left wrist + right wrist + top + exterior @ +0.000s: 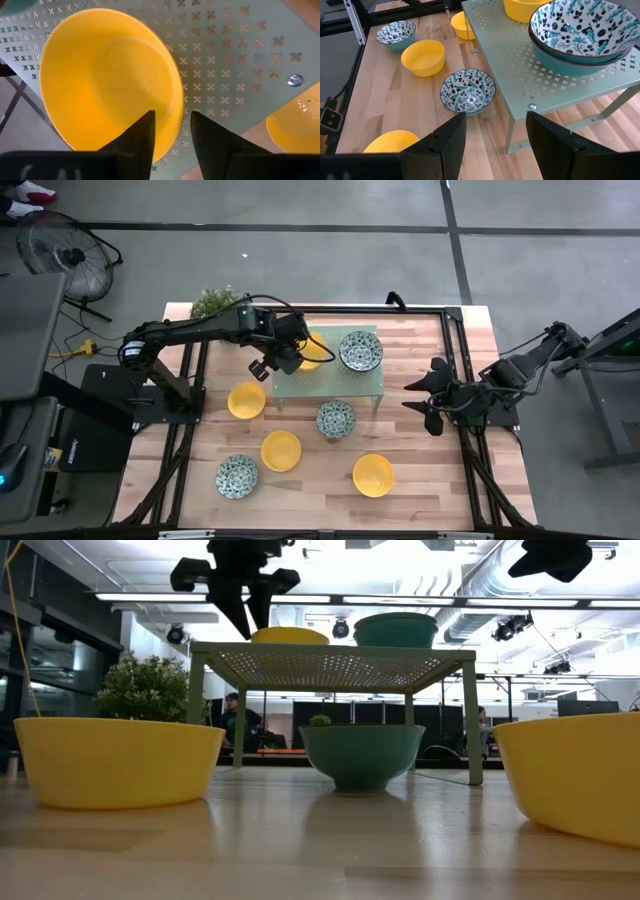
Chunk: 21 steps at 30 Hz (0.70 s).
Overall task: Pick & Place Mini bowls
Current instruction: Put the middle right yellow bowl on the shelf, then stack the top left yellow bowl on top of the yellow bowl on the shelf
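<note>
From my seat at the controls: the potted plant (pixel 217 302) sits at the back left corner of the table (pixel 420 480). My left gripper (pixel 276 363) hangs over the left end of the pale green stand (pixel 330 385), fingers parted with the near rim of a yellow bowl (pixel 107 80) running between them, no visible squeeze, so I can't tell if it's gripping or just straddling. That bowl rests on the stand top.

Right of it on the stand, two patterned bowls (pixel 360 350) are nested. Down on the wood: a yellow bowl beside the stand's left leg (pixel 246 400), a patterned bowl at front left (pixel 237 476), a yellow middle bowl (pixel 281 450), a patterned bowl in front of the stand (pixel 335 419), and a yellow bowl at front right (pixel 372 475).

The right gripper (pixel 422 398) waits off the stand's right end, fingers spread, holding nothing.
</note>
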Motion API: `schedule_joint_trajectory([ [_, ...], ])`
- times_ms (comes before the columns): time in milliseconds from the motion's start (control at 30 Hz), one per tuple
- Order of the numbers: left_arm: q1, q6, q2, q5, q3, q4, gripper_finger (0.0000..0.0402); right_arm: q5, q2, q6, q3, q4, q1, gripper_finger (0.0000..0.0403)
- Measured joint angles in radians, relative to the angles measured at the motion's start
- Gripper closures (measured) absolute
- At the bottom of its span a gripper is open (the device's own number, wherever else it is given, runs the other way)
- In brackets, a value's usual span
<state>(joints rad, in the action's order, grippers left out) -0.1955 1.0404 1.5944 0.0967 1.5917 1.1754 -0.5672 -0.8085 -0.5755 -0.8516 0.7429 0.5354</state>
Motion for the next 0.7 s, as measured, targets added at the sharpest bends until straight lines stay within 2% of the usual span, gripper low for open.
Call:
schedule_joint_trajectory([
  [167, 0.000, -0.008, 0.000, 0.000, 0.000, 0.013, 0.0257, 0.000, 0.000, 0.000, 0.000, 0.000, 0.000, 0.0208],
  [367, 0.000, -0.058, -0.027, 0.003, 0.015, 0.079, 0.0254, 0.000, 0.000, 0.000, 0.000, 0.000, 0.000, 0.0208],
  [700, 0.000, -0.284, -0.036, 0.003, 0.235, 0.298, 0.0254, 0.000, -0.002, -0.007, 0.000, 0.003, 0.000, 0.0208],
])
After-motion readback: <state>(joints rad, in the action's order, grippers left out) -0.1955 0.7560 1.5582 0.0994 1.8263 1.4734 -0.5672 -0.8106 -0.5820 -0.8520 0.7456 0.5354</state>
